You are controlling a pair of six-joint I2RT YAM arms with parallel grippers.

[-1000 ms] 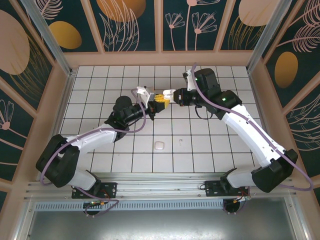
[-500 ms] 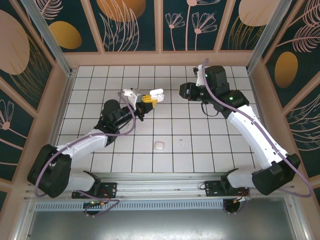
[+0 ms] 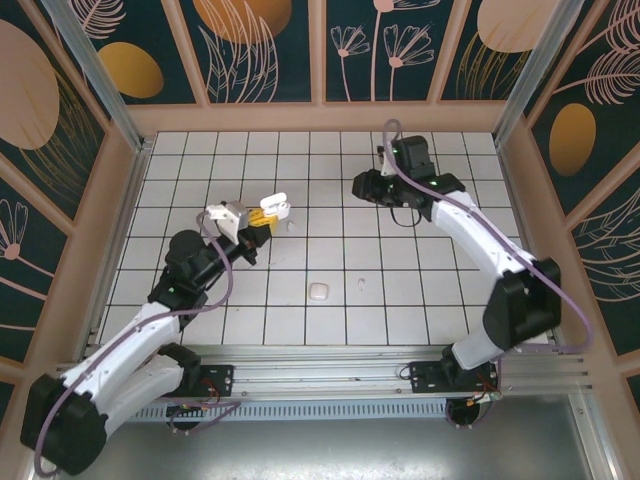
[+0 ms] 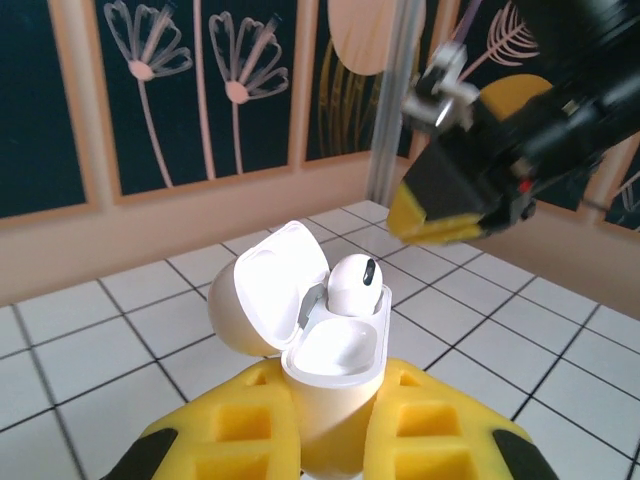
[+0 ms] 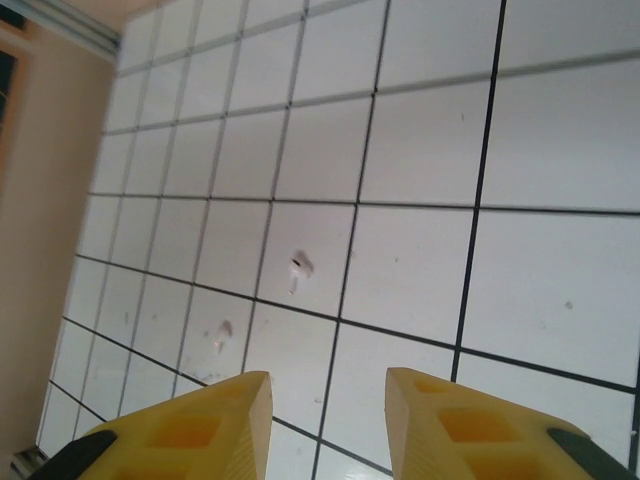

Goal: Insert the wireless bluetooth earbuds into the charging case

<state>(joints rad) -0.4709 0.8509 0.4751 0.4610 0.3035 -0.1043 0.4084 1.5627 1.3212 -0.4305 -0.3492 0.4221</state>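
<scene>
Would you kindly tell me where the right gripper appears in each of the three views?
Top external: right gripper at upper centre, to the right of the open case.
Left wrist: right gripper at upper right, beyond the case.
Right wrist: right gripper at the bottom edge, fingers apart over the table.
Shared landmark: the white-tiled table.

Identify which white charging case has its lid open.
The case gripped by the left gripper, one earbud seated; the other case lies shut on the tiles.

Left arm outstretched, left tool [image 4: 335, 425] clamped tight; right arm far forward, right tool [image 5: 328, 390] fingers apart.
</scene>
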